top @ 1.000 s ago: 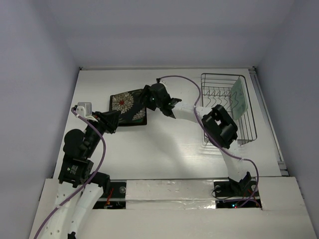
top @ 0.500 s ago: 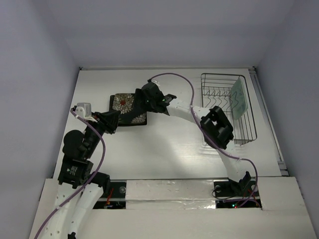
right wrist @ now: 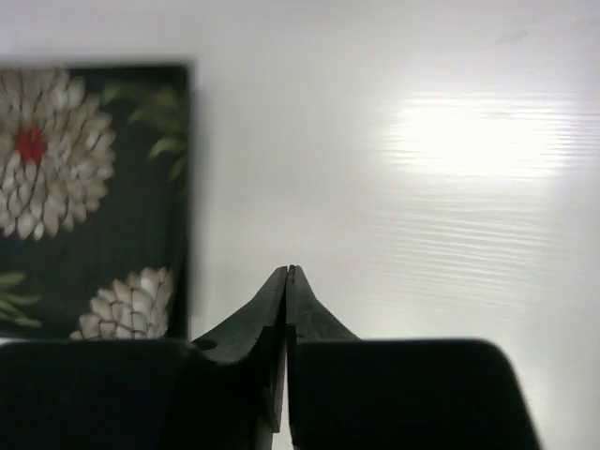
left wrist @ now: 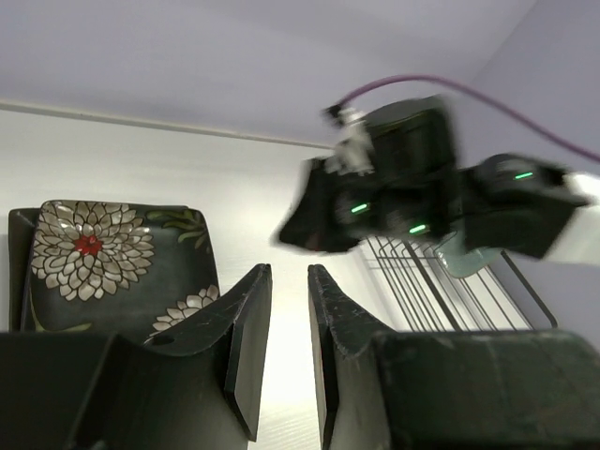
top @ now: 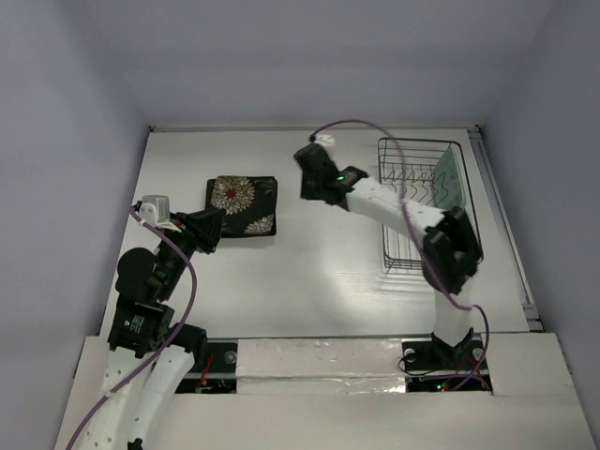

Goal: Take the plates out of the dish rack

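Note:
A black plate with white-red flowers (top: pixel 242 206) lies flat on the table, left of centre; it also shows in the left wrist view (left wrist: pixel 103 267) and the right wrist view (right wrist: pixel 84 197). A pale mint plate (top: pixel 455 173) stands upright in the dark wire dish rack (top: pixel 394 253) at the right. My right gripper (top: pixel 309 183) hangs above bare table between plate and rack, shut and empty (right wrist: pixel 288 272). My left gripper (top: pixel 216 228) sits at the black plate's near-left corner, its fingers (left wrist: pixel 248 319) a narrow gap apart with nothing between them.
The right forearm (top: pixel 403 211) crosses over the rack's left side. The table's white back wall runs behind the rack, and side walls close in left and right. Bare white tabletop (top: pixel 309 272) lies between the black plate and the rack.
My right gripper has left the black plate's right edge, moved right and back toward the rack, and shut. The plate stays flat on the table. The left arm has not moved.

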Tool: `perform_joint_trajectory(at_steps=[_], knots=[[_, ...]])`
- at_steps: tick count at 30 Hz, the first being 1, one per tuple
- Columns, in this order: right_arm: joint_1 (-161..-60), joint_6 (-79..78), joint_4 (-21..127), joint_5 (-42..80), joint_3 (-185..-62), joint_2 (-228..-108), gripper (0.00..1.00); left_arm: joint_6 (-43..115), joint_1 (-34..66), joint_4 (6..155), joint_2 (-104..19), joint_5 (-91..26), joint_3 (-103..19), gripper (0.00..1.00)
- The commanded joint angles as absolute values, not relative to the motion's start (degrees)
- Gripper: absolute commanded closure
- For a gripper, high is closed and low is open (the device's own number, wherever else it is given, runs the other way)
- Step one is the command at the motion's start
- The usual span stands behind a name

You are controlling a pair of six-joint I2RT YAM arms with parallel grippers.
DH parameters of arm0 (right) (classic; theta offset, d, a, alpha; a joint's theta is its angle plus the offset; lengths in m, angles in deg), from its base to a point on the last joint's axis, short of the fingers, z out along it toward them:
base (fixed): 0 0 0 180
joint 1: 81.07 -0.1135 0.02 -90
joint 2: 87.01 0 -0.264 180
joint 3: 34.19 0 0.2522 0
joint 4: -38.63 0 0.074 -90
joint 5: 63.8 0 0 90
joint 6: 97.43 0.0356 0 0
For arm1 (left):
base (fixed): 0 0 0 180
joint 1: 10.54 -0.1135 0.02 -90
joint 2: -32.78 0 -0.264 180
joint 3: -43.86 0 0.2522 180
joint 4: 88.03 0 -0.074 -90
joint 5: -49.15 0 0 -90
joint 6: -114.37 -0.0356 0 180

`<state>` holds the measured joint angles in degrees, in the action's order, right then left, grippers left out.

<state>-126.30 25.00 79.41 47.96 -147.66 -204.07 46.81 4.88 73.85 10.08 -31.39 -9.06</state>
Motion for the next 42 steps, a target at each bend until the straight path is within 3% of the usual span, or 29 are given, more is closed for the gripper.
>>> perform_joint_trajectory(at_steps=[1, 7, 10, 14, 15, 17, 23, 32, 34, 35, 39, 42], knots=[[-117.3, 21.1, 80.3, 57.6, -140.1, -188.1, 1.00, 46.5, 5.2, 76.0, 10.5, -31.0, -10.7, 0.80], [-101.2, 16.2, 80.9, 61.4, -127.3, -168.1, 1.00, 46.5, 5.2, 76.1, 10.6, -31.1, -10.8, 0.80], [-93.0, 14.7, 83.1, 62.5, -125.2, -165.9, 0.95, 46.4, 5.2, 76.2, 10.3, -31.3, -10.8, 0.80], [-84.9, 11.6, 84.6, 61.1, -124.6, -168.0, 0.45, 46.4, 6.2, 75.9, 9.8, -31.3, -10.9, 0.80], [-83.7, 10.8, 84.4, 61.0, -124.2, -168.7, 0.38, 46.3, 6.2, 75.9, 9.8, -31.3, -10.9, 0.80], [-80.5, 9.5, 84.4, 59.3, -123.9, -170.8, 0.33, 46.4, 6.9, 75.8, 9.8, -31.5, -10.9, 0.80], [-79.3, 6.1, 86.1, 59.1, -128.6, -178.7, 0.35, 46.3, 8.6, 75.5, 10.4, -32.2, -11.0, 0.80], [-78.8, 3.5, 90.3, 58.4, -134.9, -186.9, 0.56, 46.3, 10.3, 75.7, 11.8, -32.1, -10.9, 0.80], [-78.8, 2.9, 91.4, 58.9, -135.8, -188.0, 0.57, 46.4, 10.8, 75.6, 12.1, -32.3, -10.9, 0.80], [-78.8, 2.6, 91.5, 59.3, -135.8, -188.3, 0.66, 46.3, 10.8, 75.6, 12.4, -32.3, -10.9, 0.80], [-78.8, 1.5, 91.7, 58.2, -135.8, -188.8, 0.71, 46.3, 11.3, 75.7, 12.7, -32.2, -10.9, 0.80], [-78.8, 0.5, 92.8, 59.2, -136.5, -189.1, 0.87, 46.4, 11.3, 75.8, 13.0, -32.3, -10.9, 0.80]])
